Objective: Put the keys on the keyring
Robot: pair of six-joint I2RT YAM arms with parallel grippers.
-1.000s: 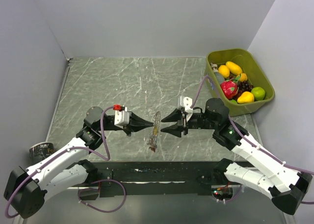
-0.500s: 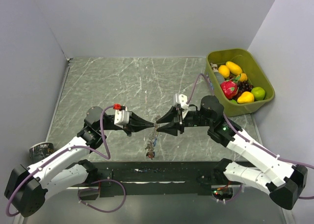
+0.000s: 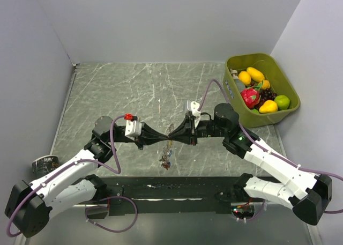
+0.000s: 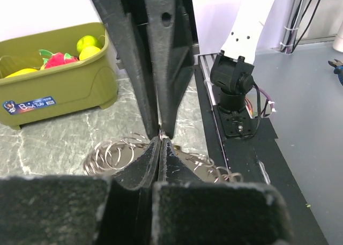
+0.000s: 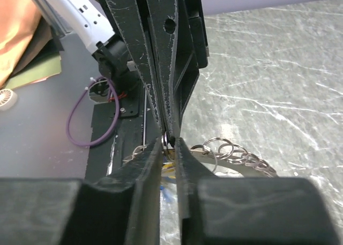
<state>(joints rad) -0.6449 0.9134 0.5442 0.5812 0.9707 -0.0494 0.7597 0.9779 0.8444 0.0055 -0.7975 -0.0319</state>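
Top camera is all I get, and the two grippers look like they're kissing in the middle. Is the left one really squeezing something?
Observer: Yes. Its wrist camera shows the left gripper shut with no gap, a silver speck of the keyring at its tips.
Operator: And the right one?
Observer: In its own wrist camera the right gripper has a thin slit between its jaws with shiny metal in it; I can't tell if it grips yet.
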